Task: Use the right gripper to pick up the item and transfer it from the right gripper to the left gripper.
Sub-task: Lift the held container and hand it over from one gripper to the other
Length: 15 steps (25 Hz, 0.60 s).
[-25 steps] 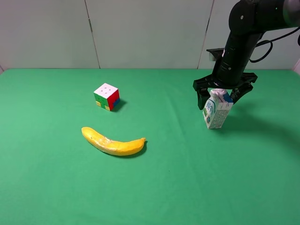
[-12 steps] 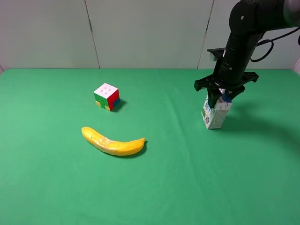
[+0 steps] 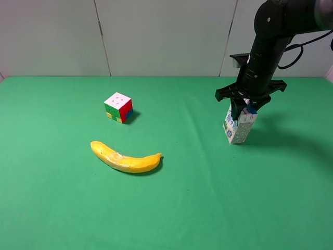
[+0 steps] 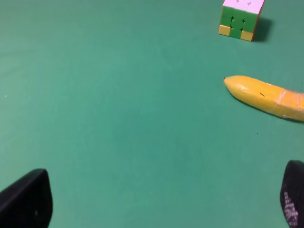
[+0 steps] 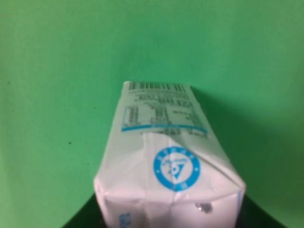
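A small white and blue milk carton (image 3: 238, 128) stands on the green table (image 3: 197, 203) at the right. My right gripper (image 3: 244, 106) comes down from above and is shut on the carton's top. In the right wrist view the carton (image 5: 164, 156) fills the lower middle, held between the dark fingers (image 5: 85, 217) at the frame's bottom edge. My left gripper (image 4: 156, 204) shows only in the left wrist view. Its two dark fingertips (image 4: 26, 199) stand wide apart, open and empty, above bare table.
A yellow banana (image 3: 125, 158) lies left of centre; it also shows in the left wrist view (image 4: 268, 97). A multicoloured puzzle cube (image 3: 118, 107) sits behind it and shows in the left wrist view too (image 4: 241, 18). A grey panelled wall (image 3: 156, 36) bounds the table's far edge.
One second ago my right gripper's jaws stood open around the carton's top. They have closed on it, and the carton has shifted slightly. Banana and cube have not moved.
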Tool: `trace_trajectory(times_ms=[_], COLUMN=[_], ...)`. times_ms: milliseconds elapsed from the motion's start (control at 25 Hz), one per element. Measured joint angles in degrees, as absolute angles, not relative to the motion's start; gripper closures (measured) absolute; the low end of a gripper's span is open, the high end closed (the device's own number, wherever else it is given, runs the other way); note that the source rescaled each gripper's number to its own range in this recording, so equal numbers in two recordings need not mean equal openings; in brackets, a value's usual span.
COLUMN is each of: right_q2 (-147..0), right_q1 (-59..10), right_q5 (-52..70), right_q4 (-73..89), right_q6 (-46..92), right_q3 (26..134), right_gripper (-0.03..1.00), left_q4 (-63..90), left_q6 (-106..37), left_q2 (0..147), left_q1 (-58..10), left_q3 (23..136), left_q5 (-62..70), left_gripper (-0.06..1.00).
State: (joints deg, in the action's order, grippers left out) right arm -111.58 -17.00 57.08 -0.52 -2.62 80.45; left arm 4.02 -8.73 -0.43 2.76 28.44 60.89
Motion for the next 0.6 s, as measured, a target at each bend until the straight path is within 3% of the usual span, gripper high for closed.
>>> trace_trajectory(times_ms=[600], right_q2=[-110.0], right_q1=[-17.0], right_q5=[68.9], right_q4=[-0.5], right_q6=[-2.7], right_q3=[93.2], right_gripper=[0.96], left_q4=[4.0], left_q6=[-8.7], left_q2=[-0.4], left_q1=[2.8], left_q3=[28.4], left_q5=[60.9], left_gripper=[0.03])
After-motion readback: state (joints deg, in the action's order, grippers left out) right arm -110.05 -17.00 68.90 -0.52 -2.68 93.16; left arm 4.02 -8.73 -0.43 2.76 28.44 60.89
